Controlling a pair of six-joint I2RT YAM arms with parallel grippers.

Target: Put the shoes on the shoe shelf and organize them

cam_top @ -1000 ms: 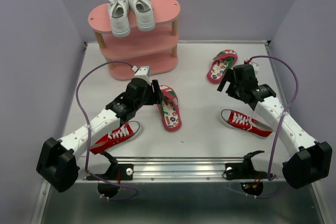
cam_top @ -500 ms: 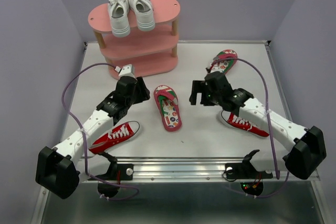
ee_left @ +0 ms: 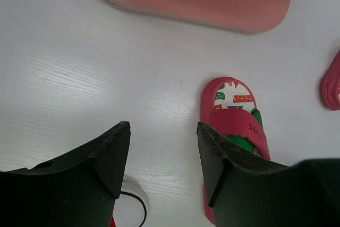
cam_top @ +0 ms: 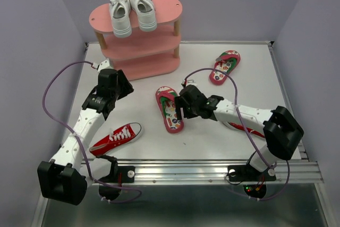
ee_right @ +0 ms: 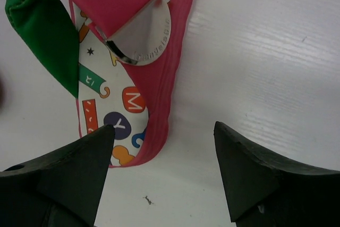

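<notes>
Your left gripper (ee_left: 163, 131): jaws spread, empty.
Your right gripper (ee_right: 164, 131): jaws spread over red patterned-footbed flip-flop (ee_right: 130, 102), not pinching.

A: Overhead view: bright, even, diffuse light from above. Soft, short shadows under the arms on the matte white tabletop (cam_top: 255, 78).
B: Sharp edge to edge. Mild glare on the brushed metal rail (cam_top: 180, 169).
A: Wrist views?
B: Left gripper's black fingers (ee_left: 101, 158) are near-silhouette and slightly soft, table grain crisp. On the right, the silvery strap tab (ee_right: 141, 38) on the red patterned flip-flop (ee_right: 159, 78) catches a highlight. Right gripper's black fingers (ee_right: 255, 174) are underexposed.
</notes>
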